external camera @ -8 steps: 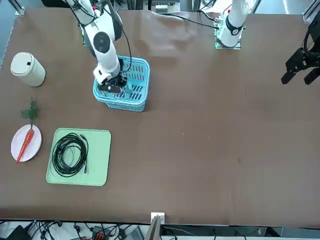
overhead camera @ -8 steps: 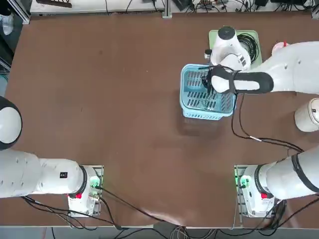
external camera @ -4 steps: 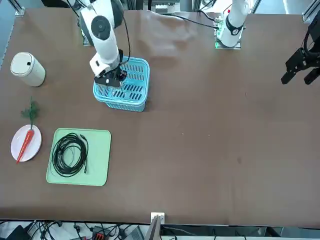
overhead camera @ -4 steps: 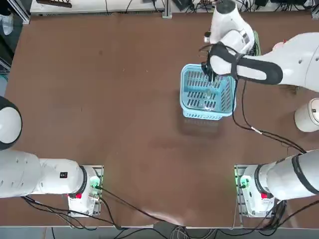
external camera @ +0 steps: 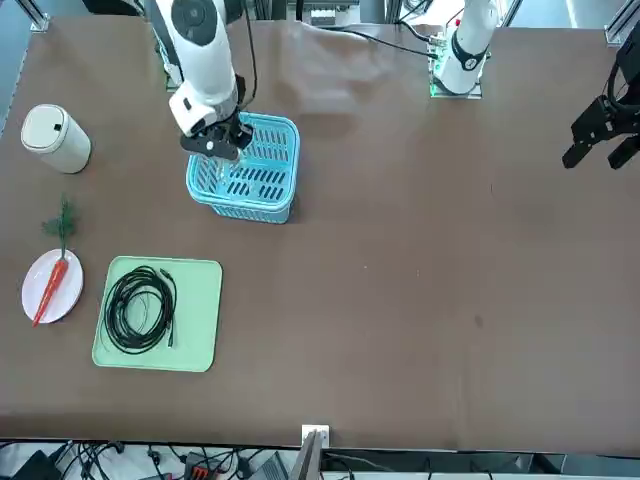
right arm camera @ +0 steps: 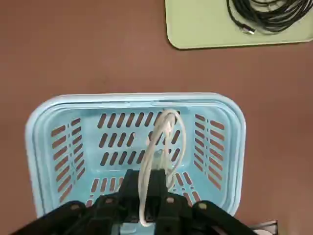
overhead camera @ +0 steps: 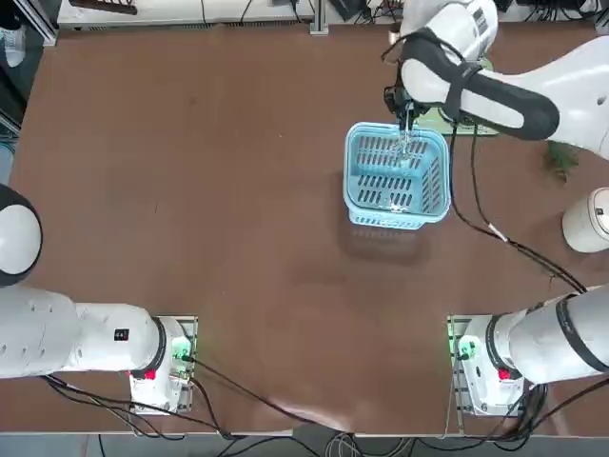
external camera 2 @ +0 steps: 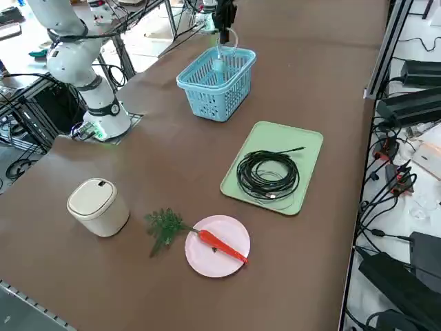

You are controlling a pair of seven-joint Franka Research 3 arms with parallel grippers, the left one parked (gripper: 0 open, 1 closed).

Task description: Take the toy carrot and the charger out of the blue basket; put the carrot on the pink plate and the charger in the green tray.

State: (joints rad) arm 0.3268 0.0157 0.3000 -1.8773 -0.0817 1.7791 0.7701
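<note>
My right gripper point(external camera 2: 224, 24) hangs above the far end of the blue basket point(external camera 2: 207, 100), shut on a white cable loop point(right arm camera: 164, 142). The pale grey-teal charger point(external camera 2: 218, 66) dangles from that loop, level with the basket's rim point(right arm camera: 137, 99). In the top view the gripper point(overhead camera: 404, 107) is over the basket's point(overhead camera: 349, 181) far edge. The toy carrot point(external camera 2: 222, 246) lies on the pink plate point(external camera 2: 213, 263), its green fronds off the edge. The green tray point(external camera 2: 303, 148) sits between the basket and the plate. From the front, gripper point(external camera: 222, 145), basket point(external camera: 240, 208), tray point(external camera: 200, 330), plate point(external camera: 68, 290) and carrot point(external camera: 50, 288) all show.
A coiled black cable point(external camera 2: 267, 174) fills much of the green tray point(right arm camera: 195, 24). A white lidded canister point(external camera 2: 96, 205) stands near the table's right edge, beside the carrot's fronds point(external camera 2: 164, 226).
My right gripper has risen out of the blue basket and moved toward its far edge, lifting the white cable loop and the charger with it. The basket stayed put.
</note>
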